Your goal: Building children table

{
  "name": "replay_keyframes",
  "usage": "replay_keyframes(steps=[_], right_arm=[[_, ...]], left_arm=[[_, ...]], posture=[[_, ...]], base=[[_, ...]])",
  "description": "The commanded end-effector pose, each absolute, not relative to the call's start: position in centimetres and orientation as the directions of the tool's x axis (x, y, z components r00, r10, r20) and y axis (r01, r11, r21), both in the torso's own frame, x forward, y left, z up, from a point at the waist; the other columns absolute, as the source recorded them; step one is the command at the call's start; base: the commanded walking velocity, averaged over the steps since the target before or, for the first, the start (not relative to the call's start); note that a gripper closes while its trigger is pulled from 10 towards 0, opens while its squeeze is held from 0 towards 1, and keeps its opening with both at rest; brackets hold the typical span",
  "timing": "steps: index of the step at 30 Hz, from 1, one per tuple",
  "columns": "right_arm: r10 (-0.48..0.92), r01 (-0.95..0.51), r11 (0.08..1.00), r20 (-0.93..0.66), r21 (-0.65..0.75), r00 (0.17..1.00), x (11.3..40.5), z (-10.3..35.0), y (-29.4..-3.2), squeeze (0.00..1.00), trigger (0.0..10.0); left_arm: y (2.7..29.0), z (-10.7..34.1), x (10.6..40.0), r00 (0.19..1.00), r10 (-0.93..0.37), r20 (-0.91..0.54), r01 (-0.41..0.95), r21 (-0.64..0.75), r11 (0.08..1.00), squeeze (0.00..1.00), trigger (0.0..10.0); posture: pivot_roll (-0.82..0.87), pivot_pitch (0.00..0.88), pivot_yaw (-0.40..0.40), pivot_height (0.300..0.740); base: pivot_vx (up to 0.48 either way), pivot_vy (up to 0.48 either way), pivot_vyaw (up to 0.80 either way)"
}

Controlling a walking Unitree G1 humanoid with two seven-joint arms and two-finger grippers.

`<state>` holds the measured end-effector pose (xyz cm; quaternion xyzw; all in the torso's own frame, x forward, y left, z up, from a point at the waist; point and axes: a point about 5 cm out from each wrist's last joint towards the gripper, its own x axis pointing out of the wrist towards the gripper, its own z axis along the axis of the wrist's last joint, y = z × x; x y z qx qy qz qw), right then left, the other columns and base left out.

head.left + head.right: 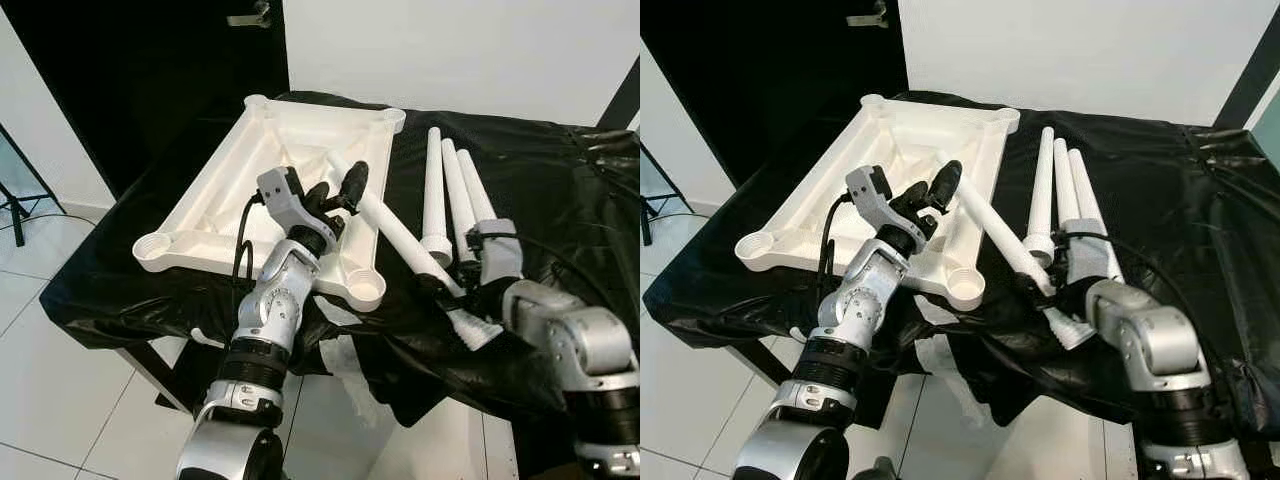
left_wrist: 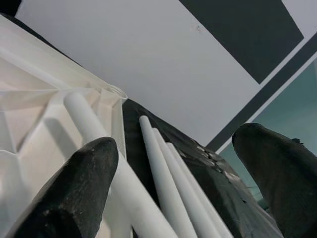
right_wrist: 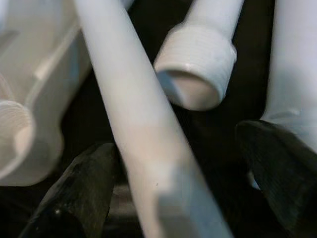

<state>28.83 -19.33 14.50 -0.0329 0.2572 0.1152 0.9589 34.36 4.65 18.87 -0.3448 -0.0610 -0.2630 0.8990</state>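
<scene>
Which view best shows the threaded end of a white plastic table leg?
Right wrist view: a threaded end shows up close, ridges clear. Both eye views show the threaded ends small. Left wrist view shows smooth shafts.

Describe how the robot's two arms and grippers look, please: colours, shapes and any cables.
Both arms are silver metal with rounded, segmented joints and black rings between sections. A black cable loops along the left arm. The left gripper and the right gripper each have two long black fingers with rounded tips, on grey wrist housings.
</scene>
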Motion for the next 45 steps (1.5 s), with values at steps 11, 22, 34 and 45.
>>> replay_keyframes(steps=[11,22,34,45], right_arm=[[0.265,-0.227,0.963,-0.656,0.145,0.706,28.5,11.0,-19.4,0.0,0.0],[0.301,-0.24,0.954,-0.548,0.182,0.78,29.5,13.2,-18.0,0.0,0.0],[0.173,-0.219,0.936,-0.184,-0.274,0.968,30.1,18.5,-17.3,0.0,10.0],[0.229,-0.228,0.755,-0.079,-0.615,0.97,28.1,16.9,-15.6,0.0,10.0]], left_arm=[[3.1,18.5,33.6,0.811,-0.484,0.329,0.577,-0.581,0.573,0.0,10.0],[3.3,18.3,33.7,0.821,-0.473,0.319,0.563,-0.585,0.583,0.0,10.0],[3.0,18.4,33.7,0.815,-0.477,0.329,0.57,-0.603,0.558,0.0,10.0],[3.9,19.7,33.9,0.788,-0.457,0.412,0.595,-0.7,0.394,0.0,10.0]], posture=[[0.18,0.0,-0.03,0.74],[0.17,0.0,-0.028,0.74],[0.14,0.0,-0.014,0.74],[0.14,0.0,-0.004,0.74]], base=[[0.0,0.0,0.0],[0.0,0.0,0.0],[0.0,0.0,0.0],[0.0,0.0,0.0]])
